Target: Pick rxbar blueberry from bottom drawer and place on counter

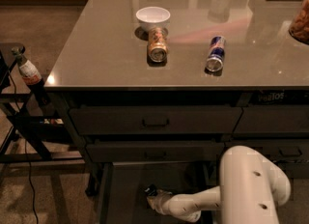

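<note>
Camera view shows the rxbar blueberry [151, 189] as a small dark shape with a pale glint, low in the bottom drawer [120, 194], near the middle of what shows of it and a little back from the front edge; so little of it is visible that its long axis cannot be told. It lies at the very tip of the gripper [154, 198], on the side toward the drawer's back left corner; whether the two touch is unclear. The gripper sits low inside the drawer, reaching in from the right on a pale forearm, with the bulky white arm [251, 189] over the drawer's right front corner; whether it is open, closed or gripping the bar cannot be told from here.

My reading is that the grasp or the lift is the step in hand, though which of them cannot be told; the bar is in the drawer, not on the counter [96, 49].

Above the pulled-out drawer sit two closed drawers [154, 120] with recessed handles. On the counter, toward its front edge, a tan can [157, 45] lies on its side touching a white bowl [153, 16]; a blue-silver can [215, 54] lies on its side well to the right of them. Bare surface runs along the front left corner, which looks the easiest place to set the bar down.
</note>
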`<state>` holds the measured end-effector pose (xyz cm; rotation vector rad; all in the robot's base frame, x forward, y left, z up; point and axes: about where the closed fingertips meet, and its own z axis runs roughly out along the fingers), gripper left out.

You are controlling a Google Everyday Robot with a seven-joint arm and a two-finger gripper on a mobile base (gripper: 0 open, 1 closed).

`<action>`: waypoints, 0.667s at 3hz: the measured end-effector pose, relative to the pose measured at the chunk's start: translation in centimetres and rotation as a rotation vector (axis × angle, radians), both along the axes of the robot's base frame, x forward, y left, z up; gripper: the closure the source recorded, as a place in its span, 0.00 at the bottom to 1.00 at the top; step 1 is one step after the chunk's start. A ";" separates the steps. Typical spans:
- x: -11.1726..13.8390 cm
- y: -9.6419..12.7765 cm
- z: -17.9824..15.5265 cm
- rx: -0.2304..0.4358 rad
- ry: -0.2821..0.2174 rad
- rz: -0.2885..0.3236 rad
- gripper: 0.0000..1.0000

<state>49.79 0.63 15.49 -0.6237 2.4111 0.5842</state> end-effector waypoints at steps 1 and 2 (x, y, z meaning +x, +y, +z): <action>0.0 -0.5 1.3 0.040 -0.014 0.003 1.00; -0.1 -1.0 3.1 0.066 -0.032 0.016 1.00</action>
